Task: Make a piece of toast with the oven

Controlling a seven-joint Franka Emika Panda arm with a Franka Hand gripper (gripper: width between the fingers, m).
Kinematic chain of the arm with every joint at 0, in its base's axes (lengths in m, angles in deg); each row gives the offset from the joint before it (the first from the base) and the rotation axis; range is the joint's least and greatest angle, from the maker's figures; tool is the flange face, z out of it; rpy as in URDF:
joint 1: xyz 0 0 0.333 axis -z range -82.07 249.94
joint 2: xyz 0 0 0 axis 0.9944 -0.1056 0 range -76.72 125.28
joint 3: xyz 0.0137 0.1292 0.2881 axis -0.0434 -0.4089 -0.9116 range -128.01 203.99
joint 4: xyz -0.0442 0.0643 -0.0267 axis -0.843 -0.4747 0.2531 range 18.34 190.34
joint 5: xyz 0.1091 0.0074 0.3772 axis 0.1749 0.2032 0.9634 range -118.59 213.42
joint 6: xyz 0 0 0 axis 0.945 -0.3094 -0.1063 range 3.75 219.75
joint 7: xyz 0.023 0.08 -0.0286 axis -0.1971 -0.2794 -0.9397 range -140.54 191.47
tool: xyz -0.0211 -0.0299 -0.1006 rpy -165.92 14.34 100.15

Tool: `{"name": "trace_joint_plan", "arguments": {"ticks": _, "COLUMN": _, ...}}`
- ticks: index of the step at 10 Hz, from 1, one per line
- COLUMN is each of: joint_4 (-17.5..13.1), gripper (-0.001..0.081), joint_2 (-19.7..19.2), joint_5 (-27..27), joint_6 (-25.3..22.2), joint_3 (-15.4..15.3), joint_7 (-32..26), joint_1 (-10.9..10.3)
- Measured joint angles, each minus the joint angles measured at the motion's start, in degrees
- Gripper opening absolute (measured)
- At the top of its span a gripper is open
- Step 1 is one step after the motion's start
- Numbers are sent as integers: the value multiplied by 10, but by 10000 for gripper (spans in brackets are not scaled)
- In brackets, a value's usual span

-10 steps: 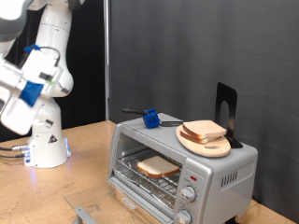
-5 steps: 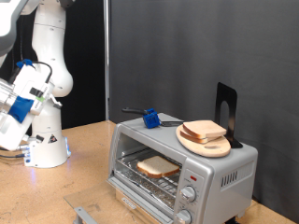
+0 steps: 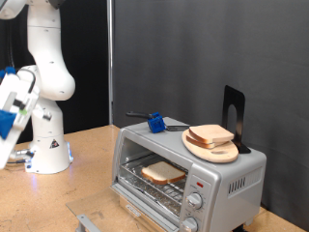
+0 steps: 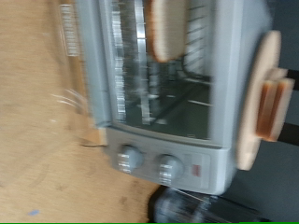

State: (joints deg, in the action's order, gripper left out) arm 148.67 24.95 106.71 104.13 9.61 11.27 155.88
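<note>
Inside the oven [image 3: 188,170], on its wire rack [image 3: 154,181], lies the piece of toast [image 3: 163,172], flat and pale with a darker crust; the wrist view shows the same slice [image 4: 168,26] on the rack bars behind the opening, though that picture is blurred. The glass door [image 3: 130,213] hangs open and down at the front of the silver box, and two round knobs [image 3: 193,201] sit on the panel at the exterior view's right of the opening. On top of the oven rests a round wooden board [image 3: 211,147] carrying a small stack of other bread slices [image 3: 210,135], with a dark upright stand [image 3: 233,114] just behind it and a blue-handled utensil [image 3: 154,121] lying near the back edge towards the exterior view's left. The oven stands on a light wooden table [image 3: 87,184], and a dark curtain-like wall fills the background. The white arm's base [image 3: 48,145] is on the table at the exterior view's left, well apart from the oven; the gripper [image 3: 10,121] with its blue parts sits at the very left edge of the exterior view, partly cut off, and its fingers are spread wide open. Nothing is seen between them.
</note>
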Motion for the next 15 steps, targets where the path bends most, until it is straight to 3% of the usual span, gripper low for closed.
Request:
{"name": "trace_joint_plan", "arguments": {"ticks": 6, "joint_4": 8, "gripper": 808, "joint_2": -131, "joint_5": -55, "joint_6": 172, "joint_3": -20, "joint_7": -62, "joint_1": -31}}
{"name": "trace_joint_plan", "arguments": {"ticks": 10, "joint_4": 23, "gripper": 808, "joint_2": -197, "joint_5": -58, "joint_6": 272, "joint_3": -22, "joint_7": -106, "joint_1": -50}}
{"name": "trace_joint_plan", "arguments": {"ticks": 15, "joint_4": 60, "gripper": 808, "joint_2": -234, "joint_5": -53, "joint_6": 322, "joint_3": -35, "joint_7": -152, "joint_1": -70}}
